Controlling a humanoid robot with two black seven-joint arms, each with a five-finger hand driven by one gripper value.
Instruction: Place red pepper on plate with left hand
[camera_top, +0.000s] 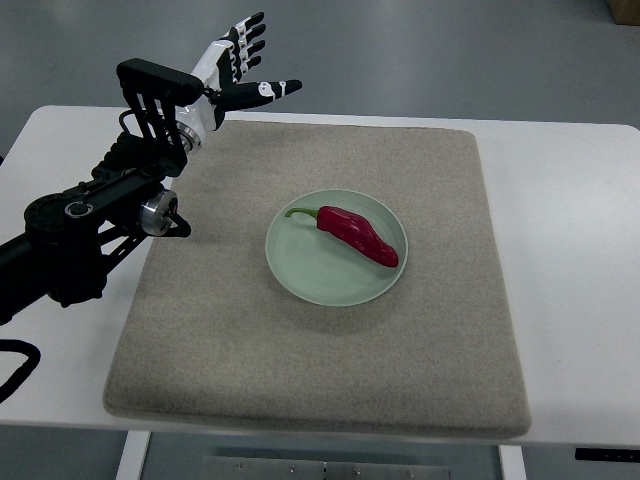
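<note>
A red pepper (358, 236) with a green stem lies on the pale green plate (305, 270), stem pointing left. The plate sits in the middle of a beige mat. My left hand (243, 62) is raised at the far left corner of the mat, well away from the plate. Its fingers are spread and hold nothing. The left arm comes in from the picture's lower left. No right hand shows.
The beige mat (330, 370) covers most of a white table (580, 250). Grey floor lies beyond the far edge. A black cable (15, 365) loops at the left edge.
</note>
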